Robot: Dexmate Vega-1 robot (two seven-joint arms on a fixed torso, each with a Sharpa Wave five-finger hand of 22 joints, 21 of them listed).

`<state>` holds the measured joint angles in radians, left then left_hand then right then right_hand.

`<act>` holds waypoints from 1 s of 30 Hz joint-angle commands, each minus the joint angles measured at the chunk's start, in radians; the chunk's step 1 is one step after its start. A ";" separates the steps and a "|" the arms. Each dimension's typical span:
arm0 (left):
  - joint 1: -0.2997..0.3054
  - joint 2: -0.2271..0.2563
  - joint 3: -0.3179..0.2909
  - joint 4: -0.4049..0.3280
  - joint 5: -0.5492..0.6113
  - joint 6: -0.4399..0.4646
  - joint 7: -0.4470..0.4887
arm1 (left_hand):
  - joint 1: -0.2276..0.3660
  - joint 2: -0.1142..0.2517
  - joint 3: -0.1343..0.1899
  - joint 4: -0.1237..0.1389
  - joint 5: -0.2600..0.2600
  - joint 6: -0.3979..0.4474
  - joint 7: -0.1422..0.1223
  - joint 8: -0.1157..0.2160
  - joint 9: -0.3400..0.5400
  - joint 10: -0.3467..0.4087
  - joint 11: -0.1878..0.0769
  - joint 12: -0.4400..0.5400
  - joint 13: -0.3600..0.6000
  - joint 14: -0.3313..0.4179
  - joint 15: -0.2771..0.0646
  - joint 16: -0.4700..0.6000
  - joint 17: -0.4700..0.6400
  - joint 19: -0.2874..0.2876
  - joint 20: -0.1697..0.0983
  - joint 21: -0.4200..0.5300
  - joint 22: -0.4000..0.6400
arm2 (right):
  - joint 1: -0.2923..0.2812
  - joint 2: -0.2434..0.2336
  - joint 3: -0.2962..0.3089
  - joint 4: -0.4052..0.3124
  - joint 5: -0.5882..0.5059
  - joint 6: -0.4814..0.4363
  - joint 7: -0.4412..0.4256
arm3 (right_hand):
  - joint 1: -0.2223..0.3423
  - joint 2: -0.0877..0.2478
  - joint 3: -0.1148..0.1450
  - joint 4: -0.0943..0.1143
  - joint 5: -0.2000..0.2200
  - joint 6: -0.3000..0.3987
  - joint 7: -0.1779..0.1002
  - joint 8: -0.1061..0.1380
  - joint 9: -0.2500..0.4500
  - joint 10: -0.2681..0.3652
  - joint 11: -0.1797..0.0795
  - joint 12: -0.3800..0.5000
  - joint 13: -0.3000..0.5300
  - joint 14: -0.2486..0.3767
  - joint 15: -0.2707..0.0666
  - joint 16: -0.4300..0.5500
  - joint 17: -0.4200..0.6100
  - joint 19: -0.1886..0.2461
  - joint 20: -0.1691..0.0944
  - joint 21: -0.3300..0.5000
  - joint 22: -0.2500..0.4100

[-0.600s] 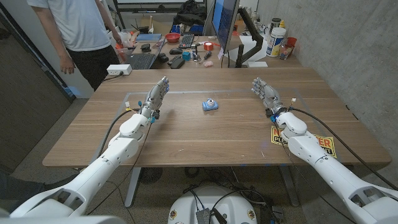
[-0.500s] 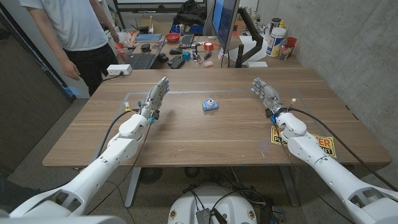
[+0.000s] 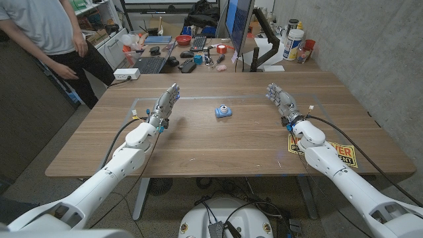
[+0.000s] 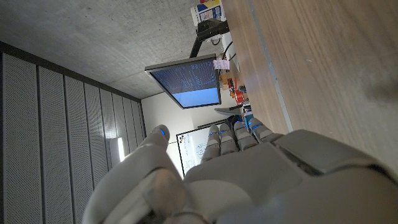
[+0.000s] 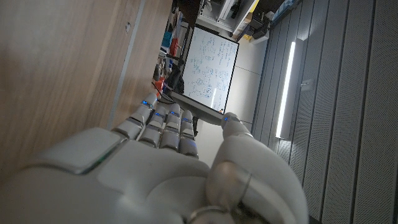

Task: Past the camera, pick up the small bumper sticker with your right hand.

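Sticker (image 3: 344, 154) at table edge (image 3: 370, 173), under right arm.

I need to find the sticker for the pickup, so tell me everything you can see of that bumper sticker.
The sticker is a flat yellow and black rectangle with red lettering on top and black lettering below; the words are too covered to read. It lies flat on the table near the right front edge. The right arm crosses over it, hiding its middle. The right hand is well ahead of it, holding nothing.
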<state>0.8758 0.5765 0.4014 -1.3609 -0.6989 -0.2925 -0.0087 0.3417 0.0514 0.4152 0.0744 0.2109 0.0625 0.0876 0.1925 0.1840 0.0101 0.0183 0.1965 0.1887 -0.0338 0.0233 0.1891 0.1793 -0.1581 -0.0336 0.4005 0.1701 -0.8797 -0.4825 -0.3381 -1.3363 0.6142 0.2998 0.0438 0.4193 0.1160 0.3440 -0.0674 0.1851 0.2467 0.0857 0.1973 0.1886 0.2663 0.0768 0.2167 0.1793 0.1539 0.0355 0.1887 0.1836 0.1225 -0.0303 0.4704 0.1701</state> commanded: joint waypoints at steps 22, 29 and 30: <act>-0.046 0.032 0.076 0.009 -0.032 -0.018 0.025 | 0.011 0.004 0.004 -0.003 0.005 0.002 0.001 0.005 0.002 0.000 0.001 0.007 0.001 -0.009 0.000 0.004 0.005 -0.007 -0.032 -0.017 0.004 | -0.083 -0.045 0.051 -0.074 -0.015 0.036 -0.013 | 0.010 0.000 0.009 -0.008 0.004 0.015 -0.011 0.004 0.004 0.020 -0.013 0.004 0.005 0.023 -0.015 0.007 0.000 0.020 -0.003 -0.008 0.006; -0.050 0.041 0.086 0.001 -0.032 -0.014 0.034 | 0.011 0.005 0.004 -0.004 0.005 0.002 0.000 0.005 0.002 0.000 -0.003 0.006 0.001 -0.009 0.000 0.004 0.005 -0.006 -0.032 -0.020 0.004 | -0.087 -0.055 0.054 -0.056 -0.011 0.061 0.016 | 0.011 -0.001 0.010 -0.010 0.004 0.013 -0.015 0.003 0.004 0.020 -0.014 0.004 0.005 0.025 -0.020 0.007 -0.001 0.025 -0.006 -0.009 0.006; -0.049 0.043 0.087 -0.001 -0.033 -0.013 0.036 | 0.011 0.005 0.004 -0.004 0.005 0.002 0.000 0.005 0.002 0.000 -0.003 0.006 0.001 -0.008 -0.001 0.004 0.005 -0.006 -0.032 -0.020 0.004 | -0.086 -0.056 0.053 -0.051 -0.011 0.065 0.023 | 0.011 -0.001 0.010 -0.011 0.004 0.012 -0.015 0.003 0.004 0.020 -0.014 0.004 0.005 0.026 -0.021 0.007 -0.001 0.026 -0.006 -0.009 0.006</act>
<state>0.8384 0.6073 0.4664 -1.3584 -0.7284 -0.3092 0.0162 0.3416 0.0515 0.4151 0.0744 0.2109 0.0626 0.0873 0.1925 0.1838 0.0100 0.0181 0.1965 0.1886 -0.0336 0.0233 0.1891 0.1792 -0.1579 -0.0335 0.3819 0.1699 -0.9544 -0.5255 -0.2904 -1.4078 0.5995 0.3256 0.0279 0.4193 0.1160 0.3511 -0.0745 0.1850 0.2538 0.0786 0.1973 0.1883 0.2787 0.0645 0.2166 0.1791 0.1718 0.0176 0.1933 0.1814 0.1387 -0.0323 0.4640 0.1747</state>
